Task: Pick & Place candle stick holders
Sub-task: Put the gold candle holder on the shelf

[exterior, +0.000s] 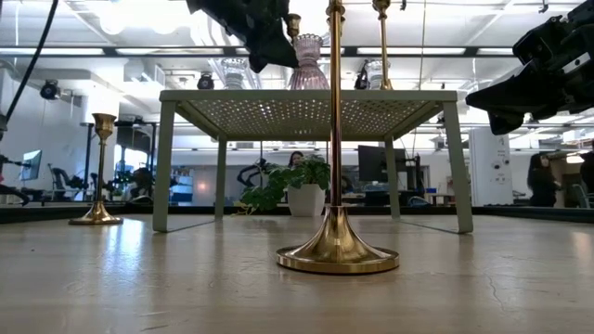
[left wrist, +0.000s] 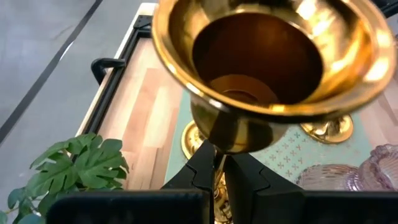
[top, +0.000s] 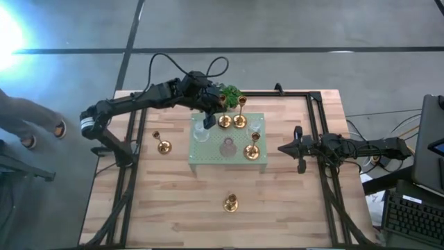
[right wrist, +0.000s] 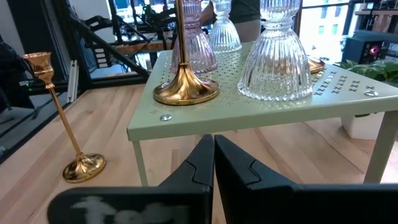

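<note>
Brass holder (left wrist: 267, 68) sits clamped by its stem in the left gripper (left wrist: 217, 180), above the pale green stand (top: 201, 154). Right gripper (right wrist: 213, 163) hangs clenched and empty beside the stand.

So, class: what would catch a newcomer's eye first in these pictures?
The pale green perforated stand mid-table, crowded with gold and glass candle holders. The left pincer above its far edge, shut on a gold holder. One tall gold holder alone on the near table.

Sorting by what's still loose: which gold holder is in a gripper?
The gold holder clamped by its stem in the left gripper, over the stand's back edge; the other gold ones stand free.
</note>
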### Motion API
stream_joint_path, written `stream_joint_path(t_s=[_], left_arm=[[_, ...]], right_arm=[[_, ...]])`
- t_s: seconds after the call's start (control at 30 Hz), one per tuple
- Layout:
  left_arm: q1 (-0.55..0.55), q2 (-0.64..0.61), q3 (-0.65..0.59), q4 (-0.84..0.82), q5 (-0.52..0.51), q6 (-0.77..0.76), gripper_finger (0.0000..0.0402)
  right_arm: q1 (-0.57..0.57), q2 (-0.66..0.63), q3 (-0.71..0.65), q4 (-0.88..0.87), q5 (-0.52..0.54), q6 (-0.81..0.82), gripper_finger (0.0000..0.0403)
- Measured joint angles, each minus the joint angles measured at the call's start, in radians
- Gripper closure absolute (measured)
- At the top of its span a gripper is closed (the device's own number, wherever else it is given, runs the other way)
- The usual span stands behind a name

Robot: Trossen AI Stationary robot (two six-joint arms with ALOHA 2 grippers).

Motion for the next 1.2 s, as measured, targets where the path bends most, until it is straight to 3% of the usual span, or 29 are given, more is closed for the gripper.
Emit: stream_joint_path(t_s=[0.57,1.2], left_arm=[[0.003,0.001,0.0,-0.018,-0.027,-0.001,0.0381],[0.003,0.034,0.0,0.026,0.008,0.0,0.0381]], right_arm=[[0.0,0.0,0.0,0.0,0.0,0.0,0.0394],[0.0,0.0,0.0,0.0,0.0,0.0,0.0394]])
